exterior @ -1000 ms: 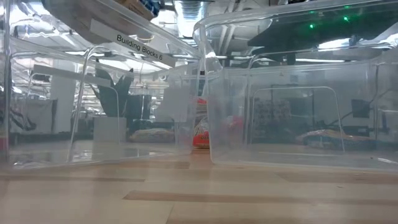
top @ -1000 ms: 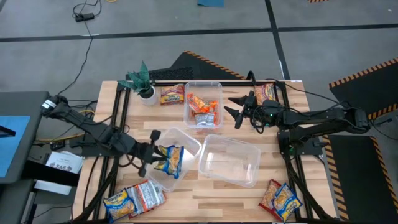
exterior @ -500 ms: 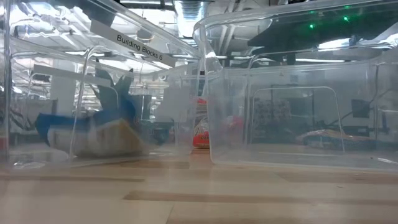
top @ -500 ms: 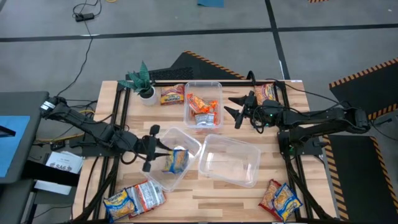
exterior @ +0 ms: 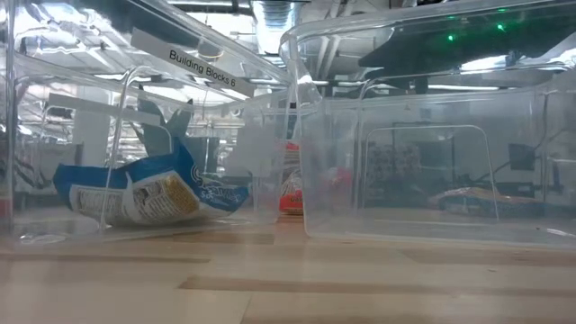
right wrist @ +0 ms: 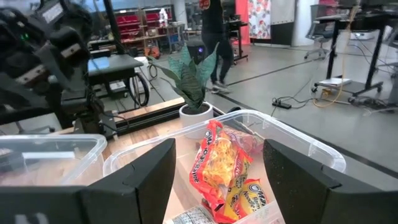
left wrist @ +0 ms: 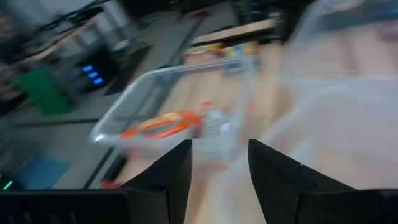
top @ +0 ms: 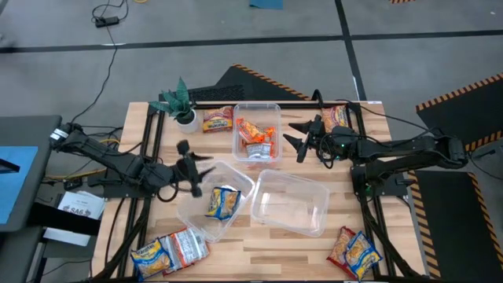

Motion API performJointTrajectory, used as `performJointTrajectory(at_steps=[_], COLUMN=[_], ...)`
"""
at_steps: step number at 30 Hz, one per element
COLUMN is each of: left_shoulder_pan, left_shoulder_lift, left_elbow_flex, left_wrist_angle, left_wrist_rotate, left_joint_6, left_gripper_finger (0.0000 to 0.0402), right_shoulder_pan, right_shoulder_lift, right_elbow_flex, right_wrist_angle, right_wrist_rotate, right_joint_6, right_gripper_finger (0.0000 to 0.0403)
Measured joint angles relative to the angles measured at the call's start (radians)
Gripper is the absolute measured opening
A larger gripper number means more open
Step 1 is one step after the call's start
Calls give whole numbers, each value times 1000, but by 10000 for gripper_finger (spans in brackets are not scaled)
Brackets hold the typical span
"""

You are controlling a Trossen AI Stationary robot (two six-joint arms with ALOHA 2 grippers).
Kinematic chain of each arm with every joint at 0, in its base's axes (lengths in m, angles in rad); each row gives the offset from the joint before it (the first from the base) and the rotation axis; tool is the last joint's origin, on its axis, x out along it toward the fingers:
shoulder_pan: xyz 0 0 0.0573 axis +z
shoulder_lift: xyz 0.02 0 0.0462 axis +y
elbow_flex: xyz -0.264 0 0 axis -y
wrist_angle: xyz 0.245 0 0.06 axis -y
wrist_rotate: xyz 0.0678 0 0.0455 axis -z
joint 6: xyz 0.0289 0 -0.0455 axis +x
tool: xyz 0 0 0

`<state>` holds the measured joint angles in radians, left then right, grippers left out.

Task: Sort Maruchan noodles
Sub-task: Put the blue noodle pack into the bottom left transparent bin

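You are finishing a drop: the left gripper, fingers spread and empty, is hovering beside the clear plastic tub where the yellow-and-blue crinkly noodle packet is lying. Next you are likely drawing the left gripper back from the tub. The right gripper, spread, is waiting beside the far clear tub of orange packets.

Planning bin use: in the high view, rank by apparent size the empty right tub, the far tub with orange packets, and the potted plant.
1. Empty right tub
2. Far tub holding orange packets
3. Potted plant
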<state>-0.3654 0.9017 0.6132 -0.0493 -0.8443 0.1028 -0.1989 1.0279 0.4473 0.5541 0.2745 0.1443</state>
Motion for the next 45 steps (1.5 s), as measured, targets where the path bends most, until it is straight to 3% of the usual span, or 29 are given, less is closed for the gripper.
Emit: performJointTrajectory(at_steps=[4, 10, 14, 16, 20, 25, 33, 45], left_shoulder_pan=[114, 300, 368, 380, 381, 381, 381, 381], left_shoulder_lift=[-78, -231, -290, -299, -300, -293, -293, -293], left_elbow_flex=[-79, -216, -254, -254, -254, -254, -254, -254], left_wrist_angle=[54, 212, 238, 236, 234, 232, 226, 220], left_wrist_rotate=[83, 461, 554, 557, 560, 578, 577, 577], left_joint_6=[-33, -33, -57, -72, -88, -90, -92, -92], left_gripper_finger=[146, 146, 146, 146, 146, 146, 146, 146], right_shoulder_pan=[0, 2, -15, -35, -92, -174, -239, -338], right_shoulder_lift=[0, -24, -64, -67, -47, 19, 168, 334], right_elbow_flex=[0, 2, 67, 108, 147, 147, 122, 126], right_wrist_angle=[-13, -108, -469, -693, -1034, -1258, -1188, -1160], right_wrist_rotate=[83, 246, 450, 487, 439, 238, 71, 93], right_joint_6=[31, 94, 246, 367, 581, 696, 637, 549], right_gripper_finger=[265, 265, 265, 265, 265, 265, 265, 265])
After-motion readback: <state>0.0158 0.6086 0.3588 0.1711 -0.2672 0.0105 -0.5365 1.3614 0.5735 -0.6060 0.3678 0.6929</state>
